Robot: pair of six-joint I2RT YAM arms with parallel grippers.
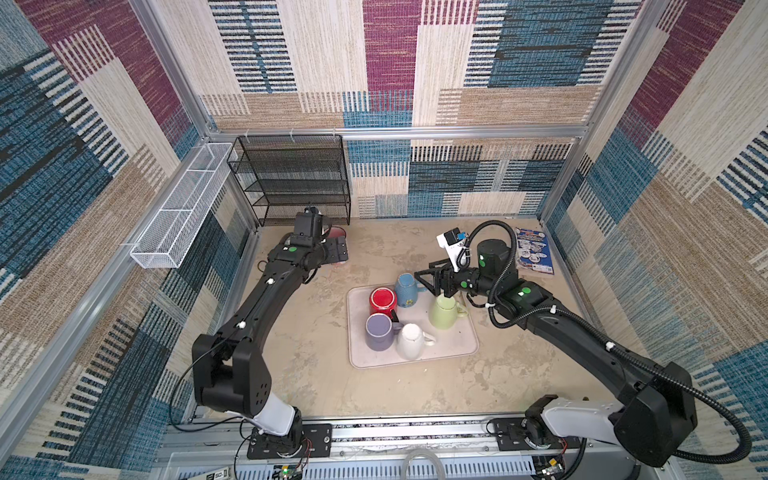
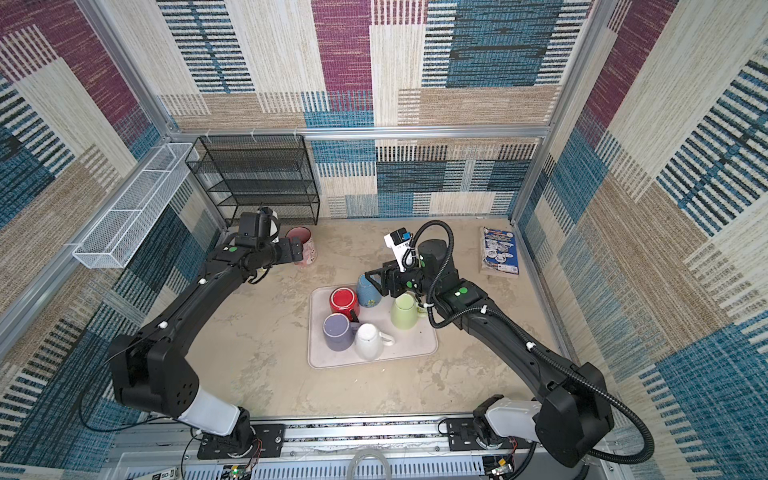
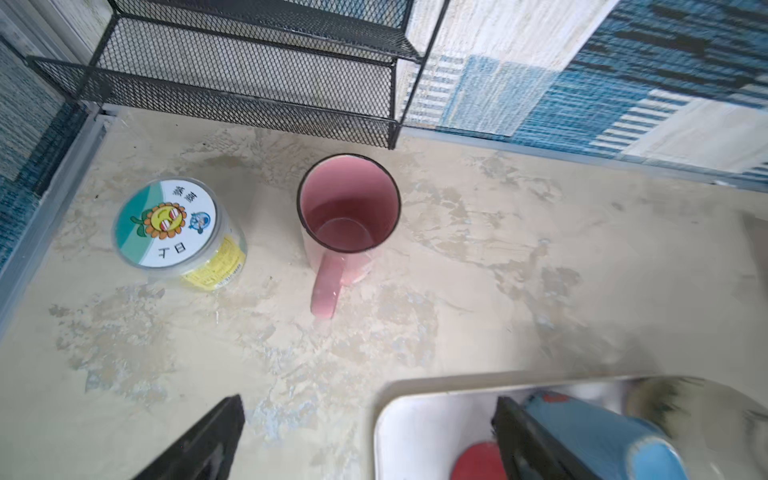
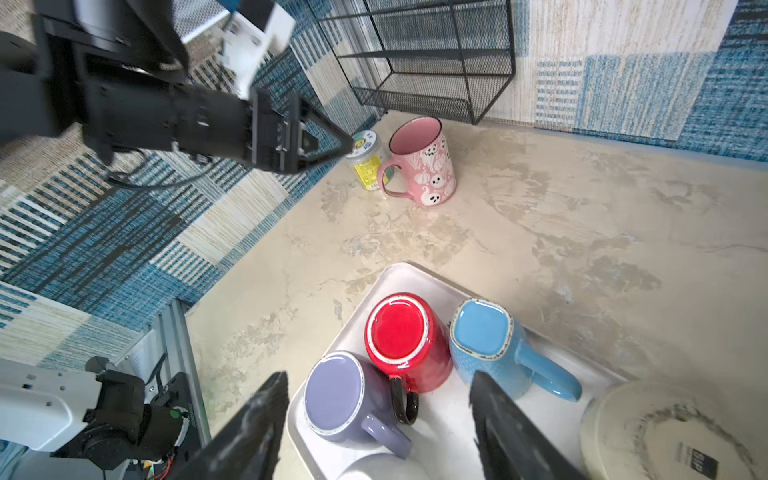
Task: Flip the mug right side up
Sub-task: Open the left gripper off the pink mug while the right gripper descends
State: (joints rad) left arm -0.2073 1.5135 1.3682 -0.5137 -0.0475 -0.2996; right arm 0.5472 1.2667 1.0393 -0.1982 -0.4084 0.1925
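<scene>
Pink mug (image 3: 348, 216): upright, glossy ceramic cylinder, dark rim; stands clear ahead of my left gripper (image 3: 368, 401), fingers (image 3: 208, 436) apart, empty. My right gripper (image 4: 378, 376): apart too.

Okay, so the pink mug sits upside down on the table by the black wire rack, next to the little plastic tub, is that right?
Not quite. The pink mug is right side up: the left wrist view looks straight into its open mouth. The rest holds: it sits on the table by the black wire rack, next to the little plastic tub.
</scene>
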